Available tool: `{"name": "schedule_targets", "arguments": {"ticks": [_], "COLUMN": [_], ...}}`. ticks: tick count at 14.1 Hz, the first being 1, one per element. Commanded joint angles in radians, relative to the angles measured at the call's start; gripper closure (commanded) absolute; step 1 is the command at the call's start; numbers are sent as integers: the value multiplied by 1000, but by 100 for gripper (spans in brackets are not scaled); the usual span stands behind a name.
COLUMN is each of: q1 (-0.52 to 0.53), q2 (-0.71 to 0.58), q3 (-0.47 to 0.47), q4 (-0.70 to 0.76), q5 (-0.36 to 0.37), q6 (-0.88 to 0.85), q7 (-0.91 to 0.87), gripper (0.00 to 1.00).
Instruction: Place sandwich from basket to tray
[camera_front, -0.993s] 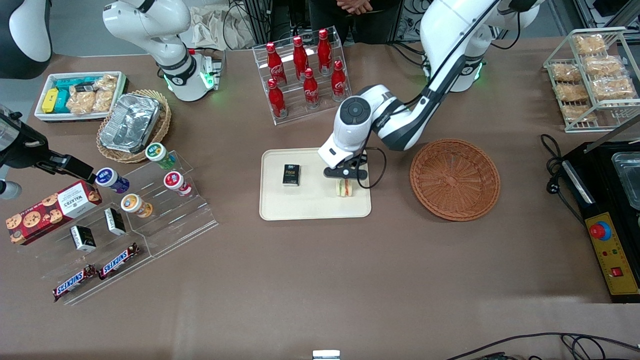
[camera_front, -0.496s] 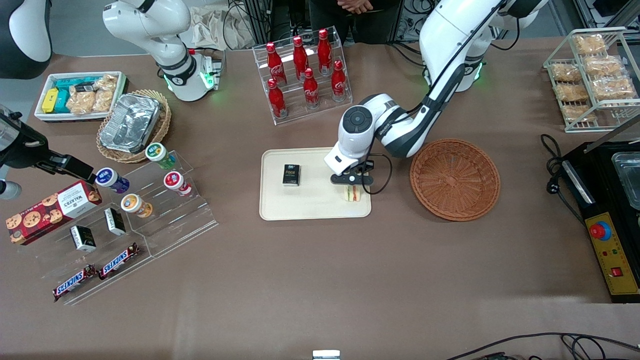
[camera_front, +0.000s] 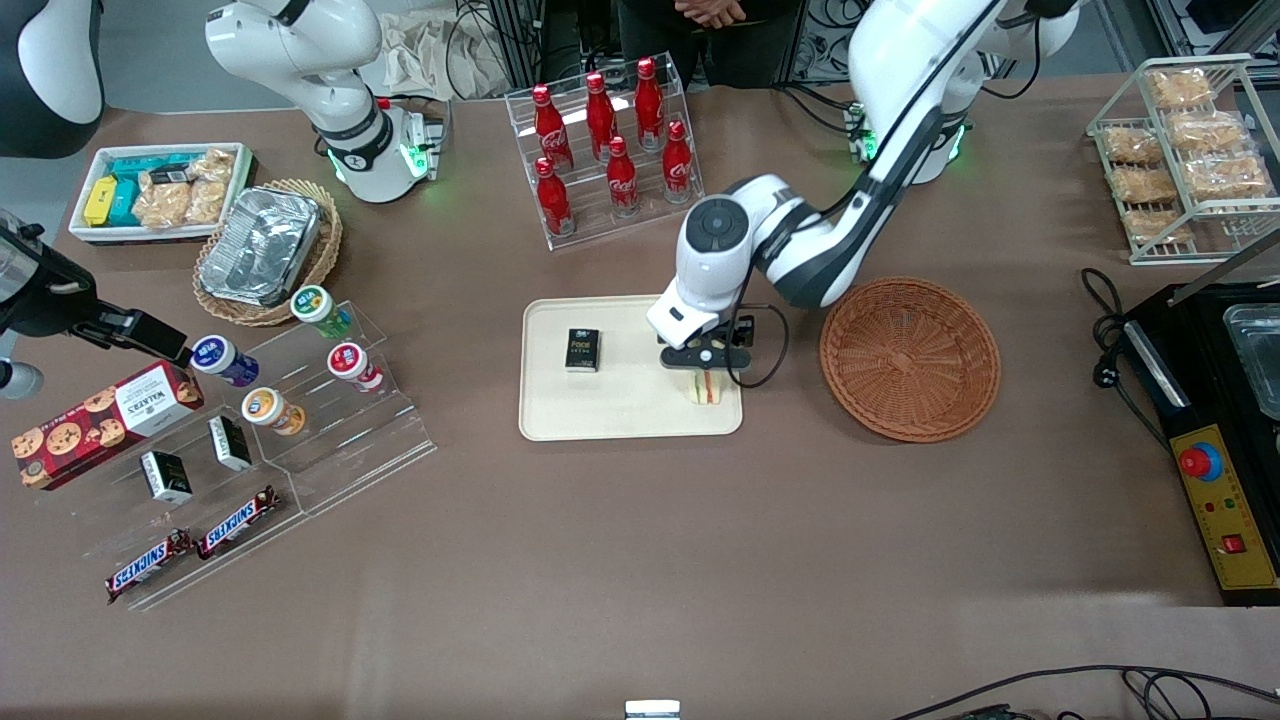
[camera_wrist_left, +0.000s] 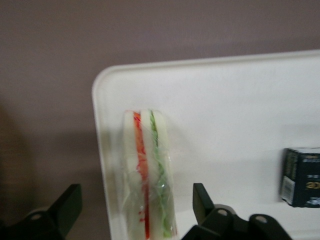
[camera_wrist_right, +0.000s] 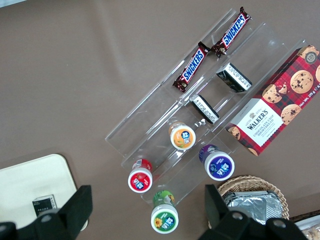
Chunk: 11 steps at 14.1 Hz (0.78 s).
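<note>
On the tray (camera_front: 620, 415), close to the corner nearest the basket (camera_front: 909, 358), the sandwich (camera_front: 706, 388) stands on edge with its red and green filling lines showing. Directly above it hangs the gripper (camera_front: 706, 358), spread wide; in the wrist view its fingers (camera_wrist_left: 202, 202) stand clear on either side of the sandwich (camera_wrist_left: 148, 175), touching neither slice of bread. That gap suggests the sandwich has been let go and now rests on the tray by its own weight, so the placing looks done or nearly so. It sits just beside the raised rim (camera_wrist_left: 102, 165), which may help keep it from tipping outward. A small dark box (camera_front: 582, 350) lies on the same tray, well apart toward the parked arm's end.
</note>
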Motion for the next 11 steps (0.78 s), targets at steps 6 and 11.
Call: {"name": "schedule_targets", "arguments": {"ticks": [6, 11], "q1": [146, 263], "q2": [-260, -341], "q3": [2, 2], "q4": [152, 143], "q5": [4, 4], "q6": [-434, -484], "q7": [181, 246], "gripper": [0, 0]}}
